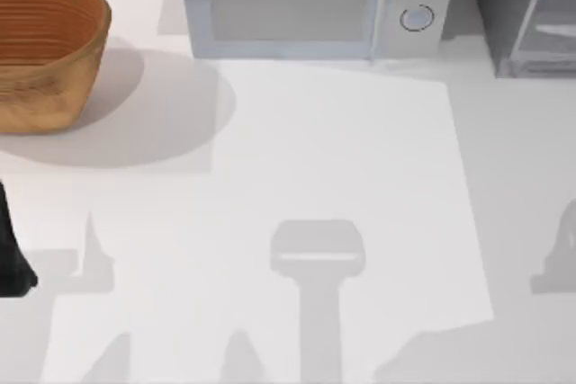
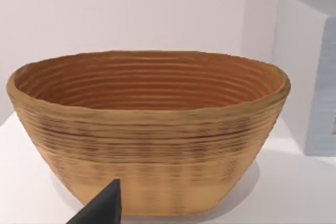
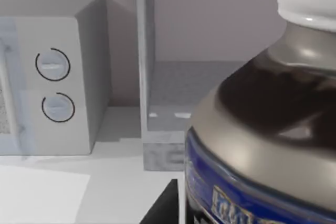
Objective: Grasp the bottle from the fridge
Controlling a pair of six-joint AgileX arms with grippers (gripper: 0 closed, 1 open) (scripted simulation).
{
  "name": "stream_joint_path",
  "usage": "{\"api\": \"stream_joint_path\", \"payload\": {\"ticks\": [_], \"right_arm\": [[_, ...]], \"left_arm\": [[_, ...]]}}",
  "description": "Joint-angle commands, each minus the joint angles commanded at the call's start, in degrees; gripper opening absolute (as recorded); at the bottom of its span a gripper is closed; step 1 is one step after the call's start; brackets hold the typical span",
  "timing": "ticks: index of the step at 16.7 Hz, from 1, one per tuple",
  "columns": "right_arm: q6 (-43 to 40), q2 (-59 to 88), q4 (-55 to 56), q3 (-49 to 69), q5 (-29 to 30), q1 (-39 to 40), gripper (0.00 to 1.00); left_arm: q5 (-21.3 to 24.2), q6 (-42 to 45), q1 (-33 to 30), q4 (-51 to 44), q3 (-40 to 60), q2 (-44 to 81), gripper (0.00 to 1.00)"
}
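A light silver-blue box-shaped microwave with two round ringed knobs point(image 1: 310, 2) stands at the back of the smooth white table point(image 1: 342, 150) and serves as reference. To its left, apart from it, sits a woven oval basket of tan ribbed wicker point(image 1: 45, 51), its walls flaring upward to a rounded rim, the inner surface a warmer orange with concentric ridges. To the microwave's right, just beside it, stands the dark grey speckled boxy fridge with a pale frame and glassy grey panel point(image 1: 531, 11); in the right wrist view its door stands open, the pale frame edge upright beside the microwave's knob side and a grey speckled inner floor visible behind. The bottle point(image 3: 273, 129) appears very close in the right wrist view: a white screw cap on top, a glossy dark brown body with pale rounded shoulders, and a blue band bearing pale lettering lower down; it stands upright in front of the fridge opening, to the right of the microwave. A dark finger point(image 3: 165, 205) of the right gripper lies just beside the bottle's lower body; whether the pincer is clenched on the bottle or released cannot be told. The left gripper's dark fingertip point(image 2: 102, 208) points at the basket wall; its opening cannot be told either
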Motion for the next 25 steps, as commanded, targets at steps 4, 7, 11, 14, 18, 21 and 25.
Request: {"api": "stream_joint_path", "payload": {"ticks": [4, 7, 11, 14, 18, 21, 25], "right_arm": [[-0.07, -1.01, -0.51, -0.35, 0.23, 0.24, 0.0], [0.05, -0.77, -0.42, -0.23, 0.13, 0.07, 0.0], [0.08, 5.07, 4.02, 1.54, 2.99, 3.0, 0.0], [0.14, 15.33, 11.3, 4.51, 7.78, 7.57, 0.0], [0.26, 33.16, 23.9, 9.57, 16.14, 15.55, 0.0], [0.33, 47.6, 34.12, 13.64, 22.91, 22.13, 0.0], [0.38, 66.23, 47.26, 18.86, 31.58, 30.65, 0.0]], "left_arm": [[0.0, 0.0, 0.0, 0.0, 0.0, 0.0, 1.0], [0.0, 0.0, 0.0, 0.0, 0.0, 0.0, 1.0], [0.0, 0.0, 0.0, 0.0, 0.0, 0.0, 1.0], [0.0, 0.0, 0.0, 0.0, 0.0, 0.0, 1.0], [0.0, 0.0, 0.0, 0.0, 0.0, 0.0, 1.0], [0.0, 0.0, 0.0, 0.0, 0.0, 0.0, 1.0], [0.0, 0.0, 0.0, 0.0, 0.0, 0.0, 1.0]]}}
